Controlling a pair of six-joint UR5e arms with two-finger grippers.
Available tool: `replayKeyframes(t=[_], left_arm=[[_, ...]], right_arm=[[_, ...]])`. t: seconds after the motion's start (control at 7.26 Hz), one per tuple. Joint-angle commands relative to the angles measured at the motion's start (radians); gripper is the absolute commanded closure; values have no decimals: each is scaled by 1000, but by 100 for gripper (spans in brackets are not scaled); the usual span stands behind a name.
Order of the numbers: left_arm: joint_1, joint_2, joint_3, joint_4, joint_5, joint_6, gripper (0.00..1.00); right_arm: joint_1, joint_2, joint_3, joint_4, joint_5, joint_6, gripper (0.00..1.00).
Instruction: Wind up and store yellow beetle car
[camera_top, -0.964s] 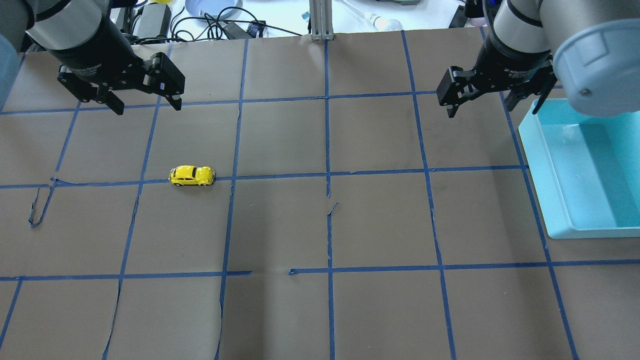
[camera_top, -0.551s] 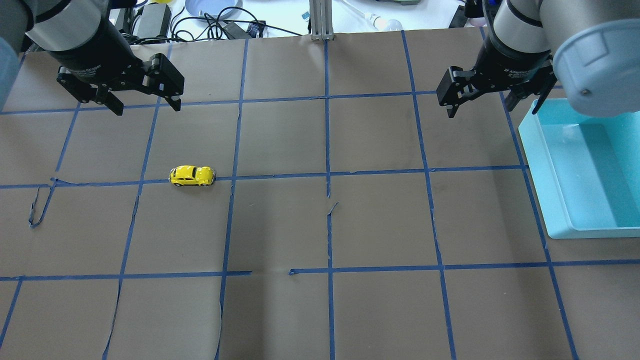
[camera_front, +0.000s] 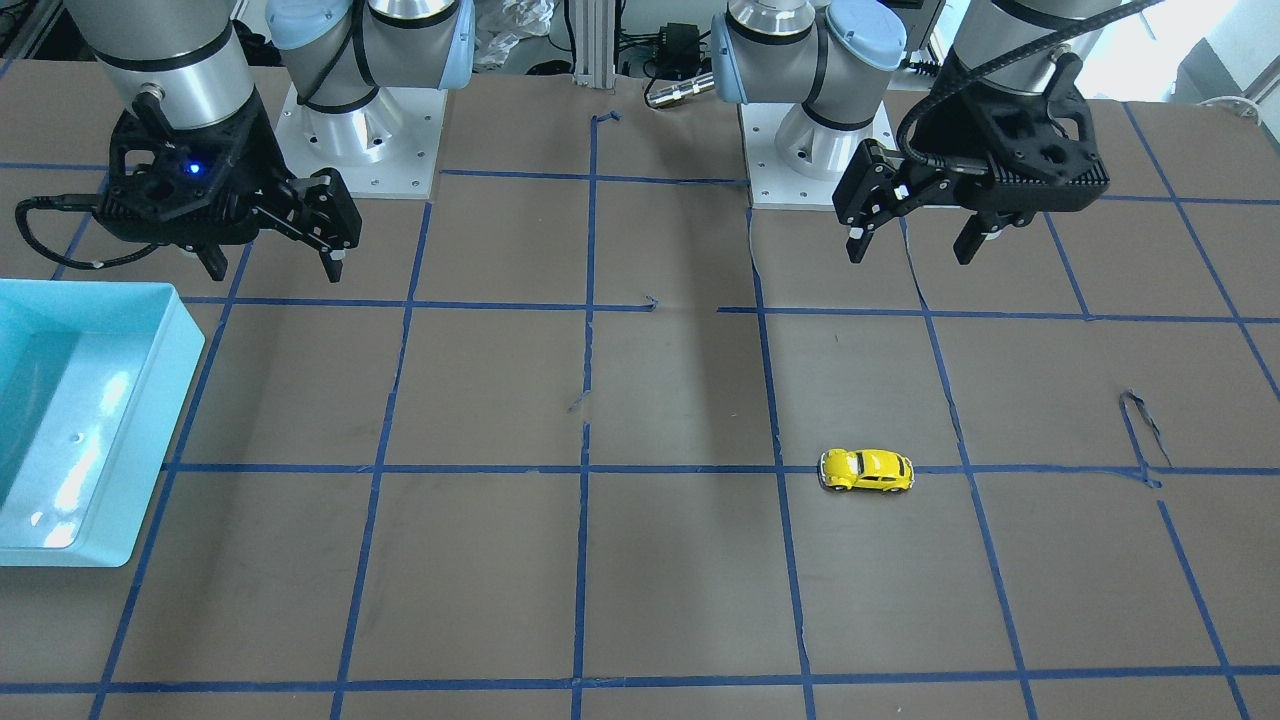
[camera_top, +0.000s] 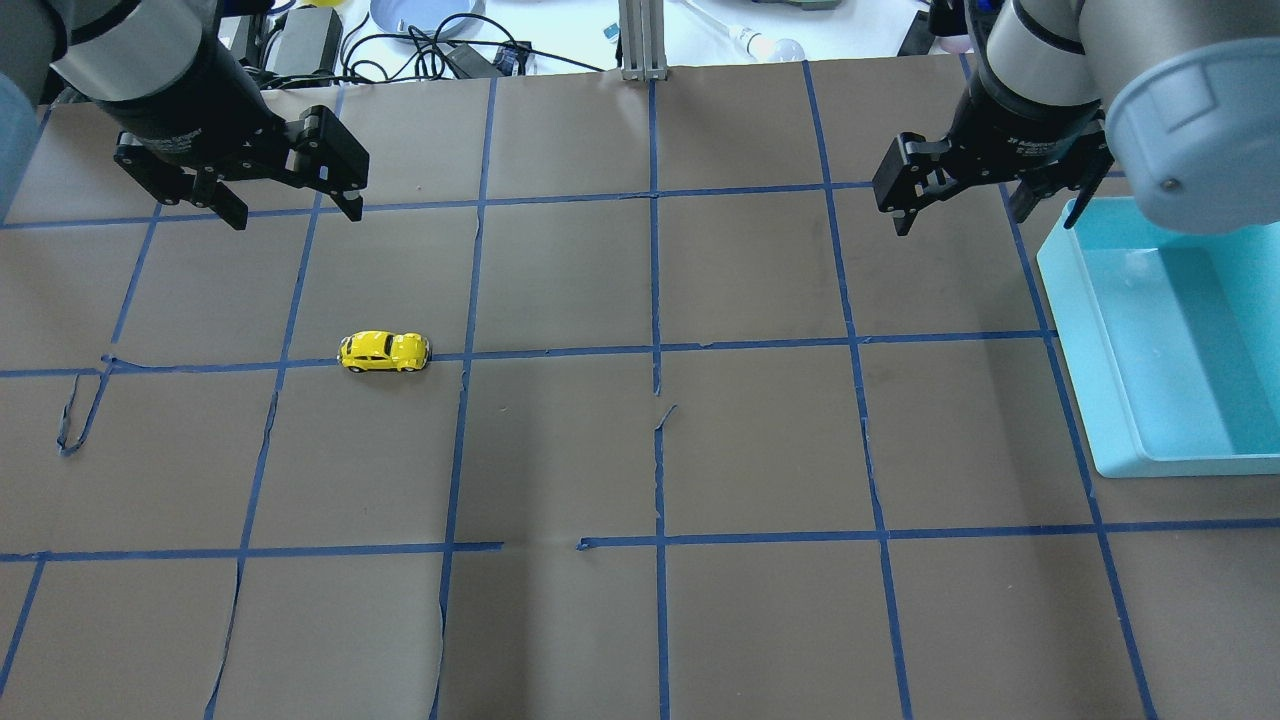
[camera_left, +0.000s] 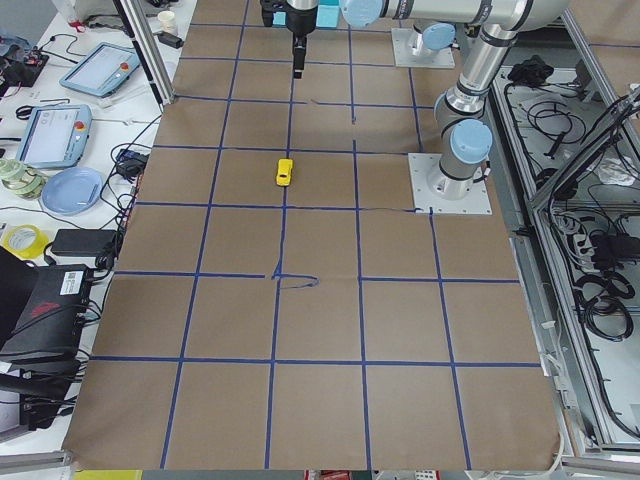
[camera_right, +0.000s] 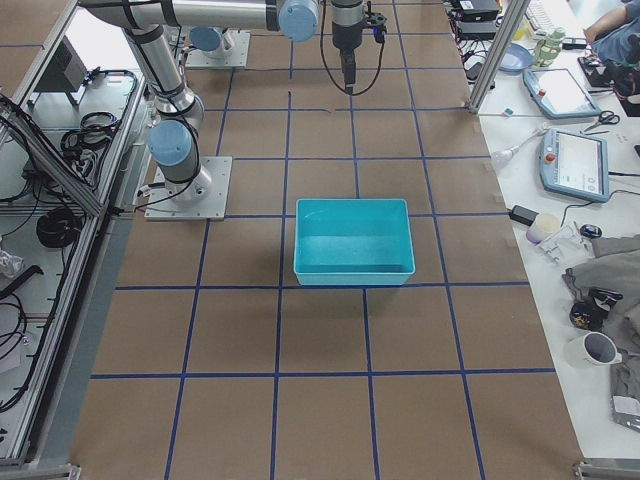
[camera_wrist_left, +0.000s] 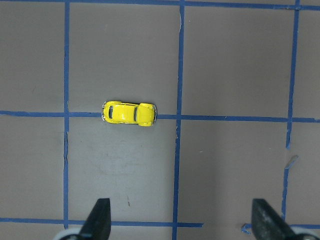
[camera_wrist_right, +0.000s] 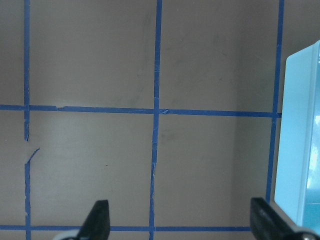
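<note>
Holdings on my bench, left to right:

1. Left end effector (camera_top: 298, 215). Mine. It hangs raised over the left part of the bench (camera_top: 760, 440), pointing down. Its fingers are spread wide with only bare brown paper between them. In my left wrist view both fingertips (camera_wrist_left: 98, 222) stand at the bottom edge, well apart.

2. Yellow beetle car (camera_top: 385, 352). One, tiny and glossy, on its wheels on the paper. It sits on a blue tape line, lengthwise along it, just left of a tape crossing. It is apart from my left end effector and nothing touches it. In the left wrist view it lies ahead of the fingertips, nearer the left-hand one. It is well apart from the tub.

3. Bench surface. Brown paper ruled into squares with blue tape. The tape is torn or lifted in a few places near the middle and at the left side.

4. Right end effector (camera_top: 960, 220). Mine. It hangs raised over the right part of the bench, pointing down. Its fingers are spread as wide as the left pair, with paper and a tape crossing below them in my right wrist view. It is near one corner of the tub, not inside it.

5. Turquoise tub (camera_top: 1070, 330). One, rectangular and open-topped, standing on the right part of the bench
</note>
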Motion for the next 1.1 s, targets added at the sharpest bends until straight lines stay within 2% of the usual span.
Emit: replayKeyframes(t=[0.0, 0.96], left_arm=[[0, 6, 0, -11, 2, -2, 0], [-3, 3, -4, -15, 5, -2, 0]], right_arm=[[0, 0, 0, -1, 0, 0, 0], [0, 0, 0, -1, 2, 0, 0]])
